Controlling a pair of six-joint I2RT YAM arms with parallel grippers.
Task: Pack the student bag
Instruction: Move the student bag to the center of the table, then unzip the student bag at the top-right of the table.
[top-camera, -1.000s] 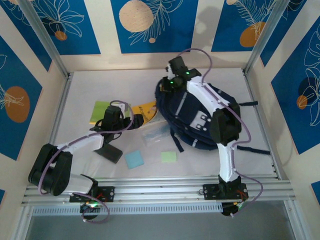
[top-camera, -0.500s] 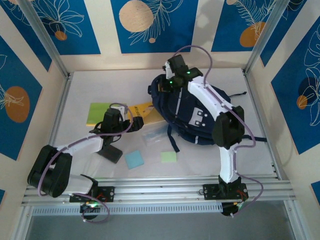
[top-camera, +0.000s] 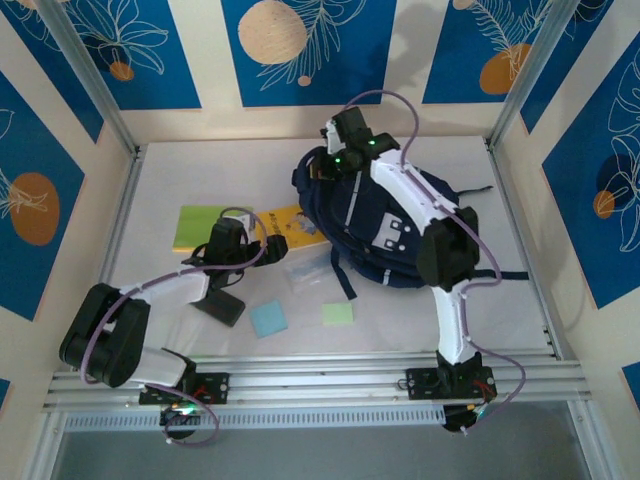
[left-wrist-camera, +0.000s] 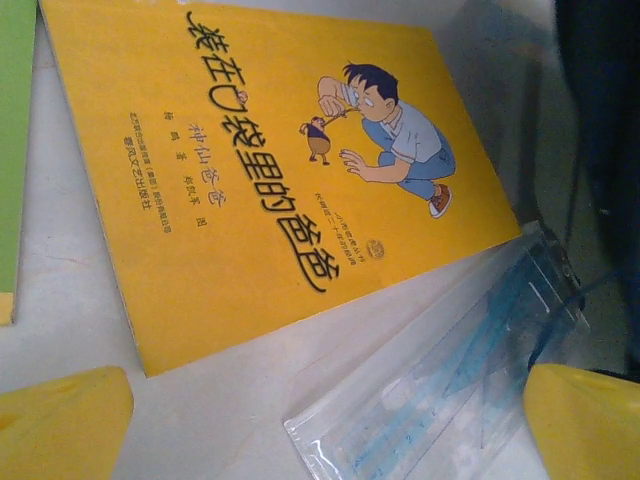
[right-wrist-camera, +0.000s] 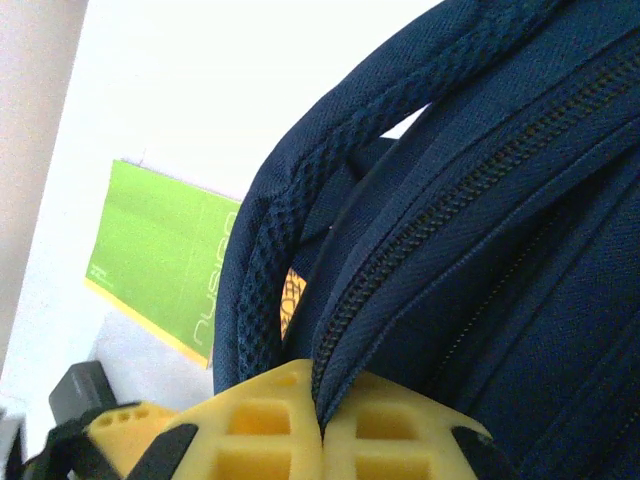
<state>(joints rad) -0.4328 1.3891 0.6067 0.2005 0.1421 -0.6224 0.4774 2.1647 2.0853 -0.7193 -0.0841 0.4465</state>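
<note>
The student bag (top-camera: 400, 225), dark navy, lies at the back right of the table. My right gripper (top-camera: 328, 168) is at its far left end, shut on the bag's fabric edge beside the zipper (right-wrist-camera: 420, 210), with the yellow pads (right-wrist-camera: 262, 425) pressed together. My left gripper (top-camera: 272, 245) hangs open just above the table. Its yellow fingertips (left-wrist-camera: 60, 425) stand wide apart over a clear packet of blue rulers (left-wrist-camera: 450, 375), next to a yellow book (left-wrist-camera: 250, 170). Nothing is between them.
A green notebook (top-camera: 198, 226) lies left of the yellow book (top-camera: 297, 221). A blue sticky pad (top-camera: 268, 318), a green sticky pad (top-camera: 338, 313) and a black block (top-camera: 222, 306) lie nearer the front. The frame's rails bound the table.
The right gripper has drawn the bag's end toward the back left, uncovering more of the yellow book. The left gripper has barely moved.
</note>
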